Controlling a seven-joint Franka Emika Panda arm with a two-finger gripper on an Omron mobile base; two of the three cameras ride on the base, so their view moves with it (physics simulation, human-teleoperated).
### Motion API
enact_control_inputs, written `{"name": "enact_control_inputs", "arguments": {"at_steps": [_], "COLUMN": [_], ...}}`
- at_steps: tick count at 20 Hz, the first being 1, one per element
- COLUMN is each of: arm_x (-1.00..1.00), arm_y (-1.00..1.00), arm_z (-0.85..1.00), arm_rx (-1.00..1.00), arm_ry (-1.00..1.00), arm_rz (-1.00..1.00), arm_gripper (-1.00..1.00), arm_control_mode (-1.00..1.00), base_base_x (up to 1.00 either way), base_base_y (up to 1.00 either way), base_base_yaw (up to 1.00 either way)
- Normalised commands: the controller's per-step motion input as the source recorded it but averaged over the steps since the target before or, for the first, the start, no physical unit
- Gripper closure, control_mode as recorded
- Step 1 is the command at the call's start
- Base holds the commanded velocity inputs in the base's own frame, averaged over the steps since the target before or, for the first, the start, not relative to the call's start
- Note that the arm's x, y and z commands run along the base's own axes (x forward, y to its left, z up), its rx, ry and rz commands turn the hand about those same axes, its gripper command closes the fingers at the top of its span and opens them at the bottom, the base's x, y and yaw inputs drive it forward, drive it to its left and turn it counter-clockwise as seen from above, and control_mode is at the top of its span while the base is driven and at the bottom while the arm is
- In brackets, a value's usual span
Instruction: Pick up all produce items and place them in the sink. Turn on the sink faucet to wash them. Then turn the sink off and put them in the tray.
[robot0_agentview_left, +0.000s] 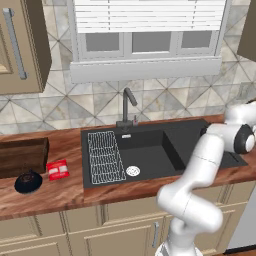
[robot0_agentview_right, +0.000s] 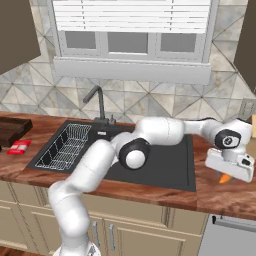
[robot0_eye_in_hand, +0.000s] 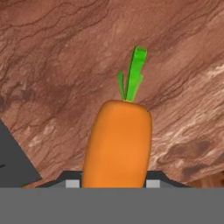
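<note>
Wooden counter seen stretching round black sink. Arm was reached far right across basin, elbow bent low, wrist turned downward over counter right of sink. Gripper was half-closed on carrot, green top pointed away from hand; orange tip seen below hand in right base view.

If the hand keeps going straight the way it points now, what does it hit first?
The carrot already sits between the fingers of the hand; straight beyond it lies the wooden counter, probably close, though depth is unclear.
</note>
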Motion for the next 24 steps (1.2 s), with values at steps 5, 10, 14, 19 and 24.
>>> {"name": "enact_control_inputs", "arguments": {"at_steps": [5, 10, 14, 19, 24], "arm_x": [-0.24, -0.02, 0.00, 0.00, 0.00], "arm_y": [0.82, 0.91, 0.98, 0.99, 0.81], "arm_z": [0.18, 0.08, 0.01, 0.04, 0.08], "arm_rx": [0.00, 0.00, 0.00, 0.00, 0.00], "arm_ry": [0.00, 0.00, 0.00, 0.01, 0.00], "arm_rz": [0.04, 0.07, 0.10, 0.13, 0.16], "arm_gripper": [1.00, 1.00, 1.00, 1.00, 1.00], "arm_control_mode": [-1.00, -1.00, -1.00, -1.00, -1.00], "base_base_x": [0.00, 0.00, 0.00, 0.00, 0.00], "base_base_y": [0.00, 0.00, 0.00, 0.00, 0.00], "base_base_yaw": [0.00, 0.00, 0.00, 0.00, 0.00]}}
